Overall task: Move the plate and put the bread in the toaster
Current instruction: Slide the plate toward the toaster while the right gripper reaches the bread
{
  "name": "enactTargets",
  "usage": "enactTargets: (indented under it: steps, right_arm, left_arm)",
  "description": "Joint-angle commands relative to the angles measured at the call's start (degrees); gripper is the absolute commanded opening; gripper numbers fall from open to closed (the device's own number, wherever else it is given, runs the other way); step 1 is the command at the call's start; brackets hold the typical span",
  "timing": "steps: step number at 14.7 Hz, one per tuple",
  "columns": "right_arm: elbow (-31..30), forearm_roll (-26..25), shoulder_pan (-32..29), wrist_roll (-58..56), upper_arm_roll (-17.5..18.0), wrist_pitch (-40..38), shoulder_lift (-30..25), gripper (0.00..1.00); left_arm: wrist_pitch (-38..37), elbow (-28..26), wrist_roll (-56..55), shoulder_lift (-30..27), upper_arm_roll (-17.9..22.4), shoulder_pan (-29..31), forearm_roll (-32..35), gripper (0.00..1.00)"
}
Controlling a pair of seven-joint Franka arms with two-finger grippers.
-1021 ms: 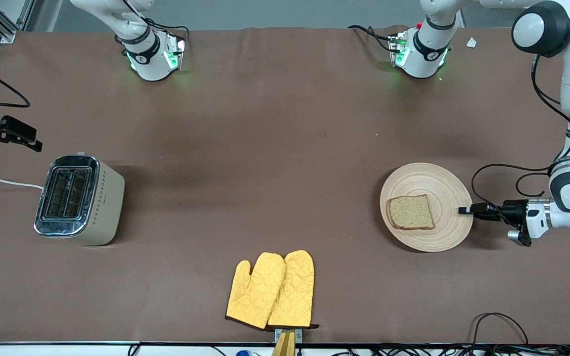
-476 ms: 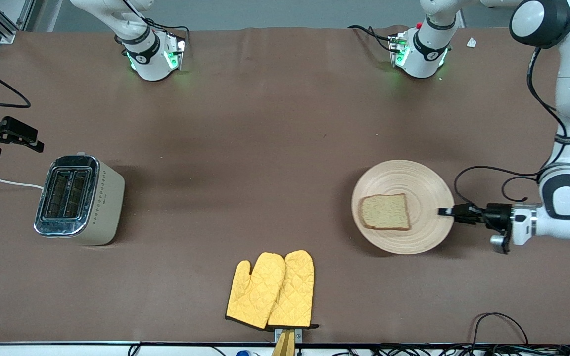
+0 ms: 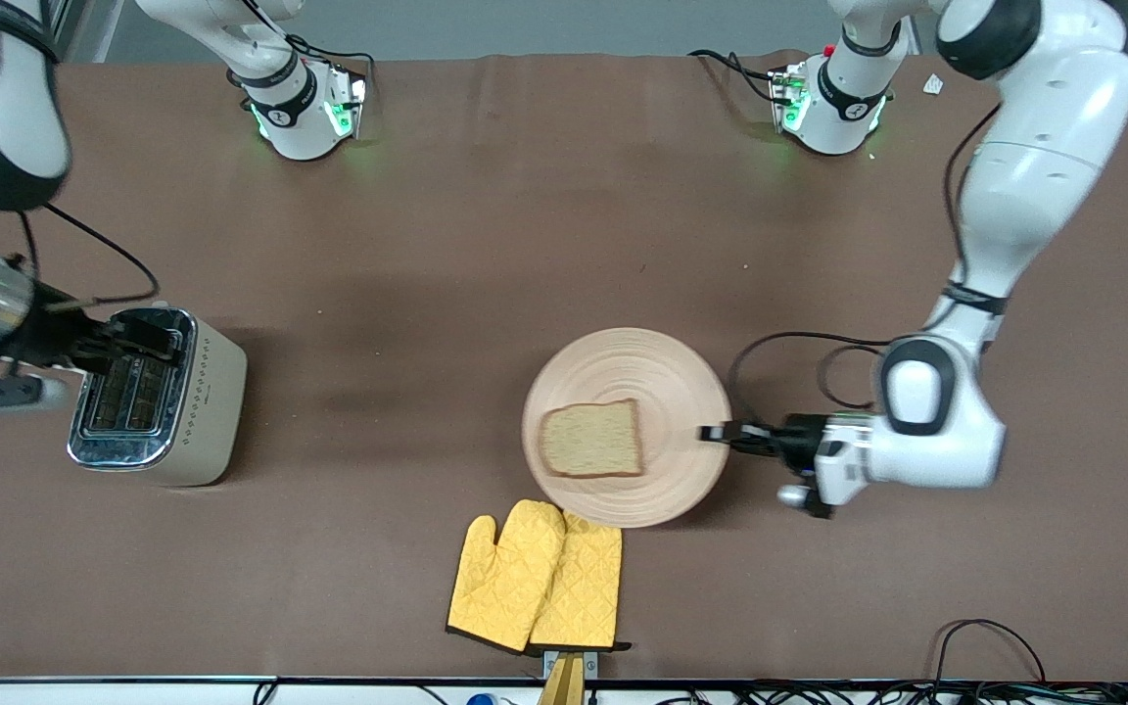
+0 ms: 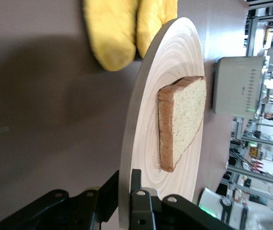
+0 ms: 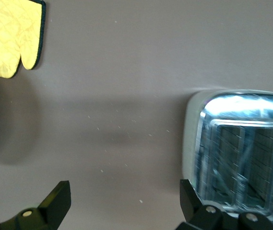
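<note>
Nearest, the oven mitts (image 3: 537, 578); at their 1 o'clock the plate (image 3: 667, 367), bread (image 3: 591, 440) aboard, pinched at its rim by the left gripper (image 3: 716, 434). Carry level. Right gripper (image 3: 138, 345) hangs spread over the toaster (image 3: 202, 401).

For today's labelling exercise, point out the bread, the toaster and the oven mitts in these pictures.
bread (image 3: 590, 440), front view, middle of the slice's top face.
toaster (image 3: 212, 397), front view, its cream side wall.
oven mitts (image 3: 537, 578), front view, middle of the yellow quilted pair.

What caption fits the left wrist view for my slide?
Left gripper clamps the rim of the plate, carrying the bread toward the toaster.
</note>
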Motion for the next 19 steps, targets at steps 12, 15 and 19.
enactTargets:
  steps: [12, 15, 19]
  right_arm:
    - [-24.0, 0.2, 11.3, 3.7, -0.2, 30.9, 5.5, 1.00]
    - [-27.7, 0.2, 12.7, 3.6, -0.1, 37.5, 6.1, 0.90]
    - [-27.7, 0.2, 13.9, 3.9, -0.2, 37.5, 6.6, 0.57]
  left_arm:
    - [19.8, 10.7, 0.3, 13.9, 0.3, -23.9, -16.6, 0.20]
    - [19.9, 10.1, -1.0, 13.2, 0.5, -23.9, -16.1, 0.96]
    - [13.3, 7.5, -3.2, 8.2, 5.1, -19.0, -6.9, 1.00]
